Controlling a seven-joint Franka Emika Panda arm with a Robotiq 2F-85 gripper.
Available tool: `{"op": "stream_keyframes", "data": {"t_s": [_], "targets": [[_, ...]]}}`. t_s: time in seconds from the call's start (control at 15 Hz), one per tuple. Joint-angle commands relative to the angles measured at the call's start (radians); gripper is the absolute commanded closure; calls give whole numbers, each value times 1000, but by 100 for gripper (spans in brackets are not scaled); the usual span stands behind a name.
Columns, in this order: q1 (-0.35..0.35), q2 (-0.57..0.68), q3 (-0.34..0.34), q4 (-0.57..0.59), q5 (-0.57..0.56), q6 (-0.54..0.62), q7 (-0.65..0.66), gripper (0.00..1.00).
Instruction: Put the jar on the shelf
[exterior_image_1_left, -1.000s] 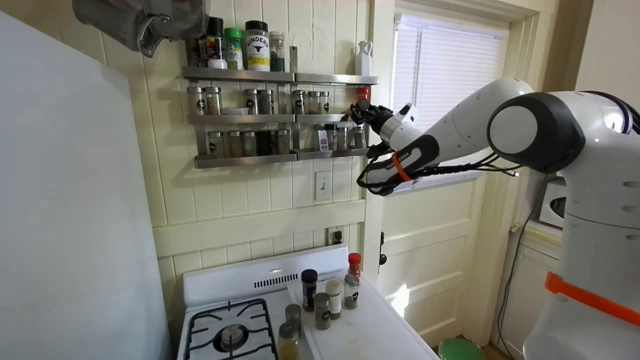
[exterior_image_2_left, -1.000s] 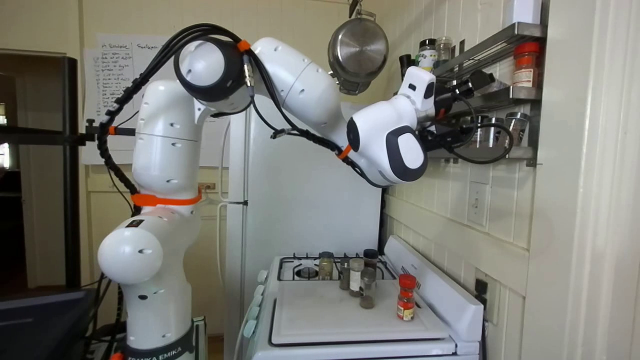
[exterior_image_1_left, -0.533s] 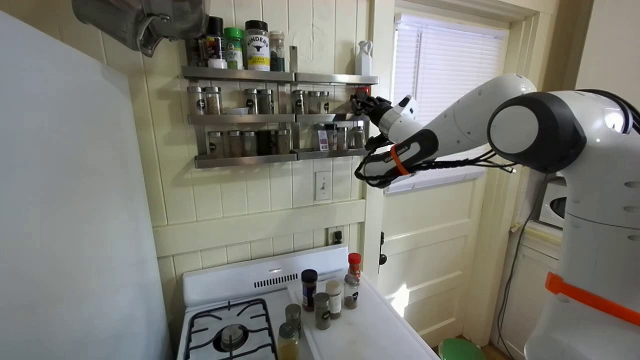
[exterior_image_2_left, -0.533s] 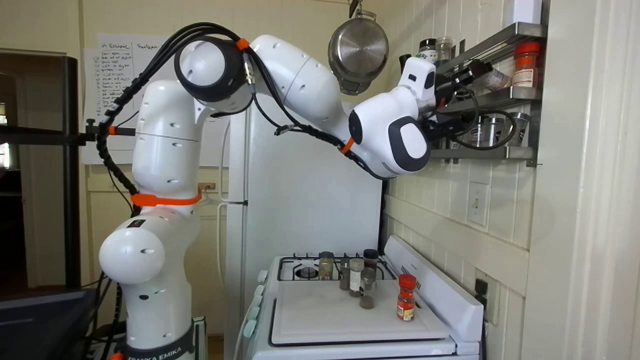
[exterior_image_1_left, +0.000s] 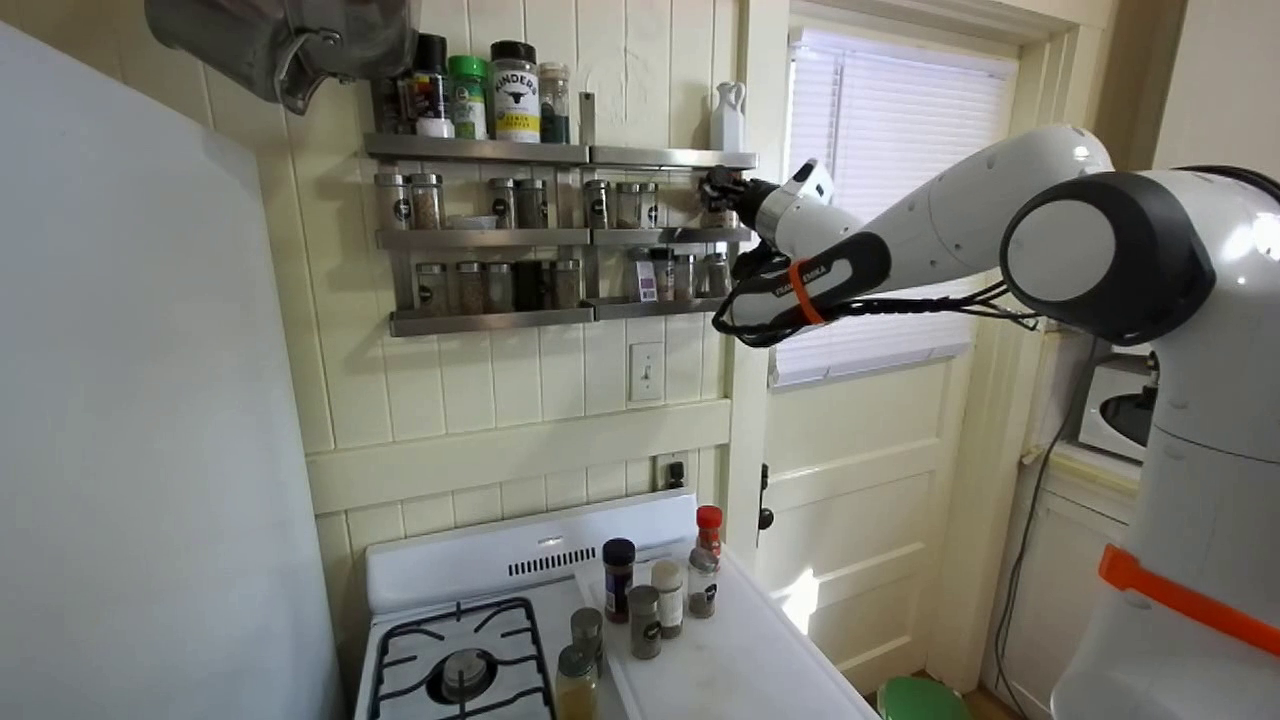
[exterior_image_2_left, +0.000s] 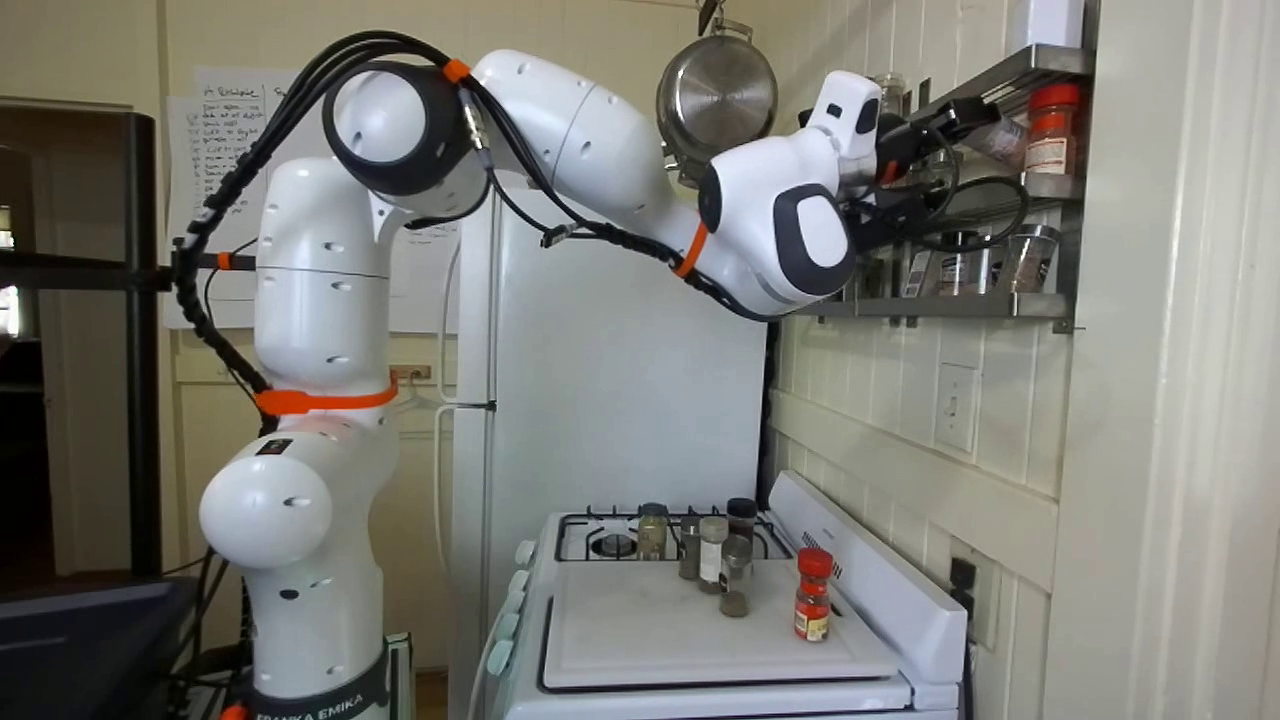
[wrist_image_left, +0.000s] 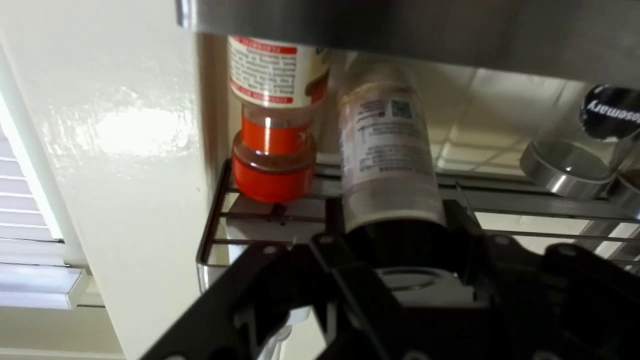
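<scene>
"Where's the end effector (exterior_image_1_left: 716, 190)?"
"At the right end of the shelf (exterior_image_1_left: 485, 238), between the top and middle tiers."
"Above it?"
"A white bottle (exterior_image_1_left: 728, 120), upright on the top tier."
"Below?"
"The stove (exterior_image_1_left: 440, 575), with jars (exterior_image_1_left: 645, 625) clustered beside its grate (exterior_image_1_left: 515, 658)."

The glossy white, rounded robot arm (exterior_image_2_left: 325, 225) carries dark grey joint rings (exterior_image_2_left: 440, 130), black cables (exterior_image_2_left: 188, 290), orange straps (exterior_image_2_left: 325, 402), "FRANKA EMIKA" lettering (exterior_image_2_left: 310, 707) and a black gripper (wrist_image_left: 396, 220).

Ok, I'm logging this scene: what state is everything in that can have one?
Jar: capped, tilted; shelf contact unclear
Gripper: closed on jar's cap
Red shelf jar: upright, capped
Stove jars: upright, capped
Pot: hanging
Burner: no flame visible
Blind: lowered
Door: shut
Fridge: shut
</scene>
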Motion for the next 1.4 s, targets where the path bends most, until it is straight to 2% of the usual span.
{"op": "stream_keyframes", "data": {"t_s": [0.0, 0.47, 0.8, 0.87, 1.13, 1.2, 1.33], "targets": [[30, -39, -13, -23, 7, -95, 15, 75], [24, -95, 15, -57, 0, -236, 40, 75], [20, -131, 29, -50, 34, -361, 27, 75], [53, -138, 5, -48, 60, -390, 5, 75], [60, -157, 0, -29, 111, -494, 0, 75], [16, -160, 41, -27, 119, -506, 7, 75], [-4, -168, 57, -19, 142, -542, 11, 75]]}}
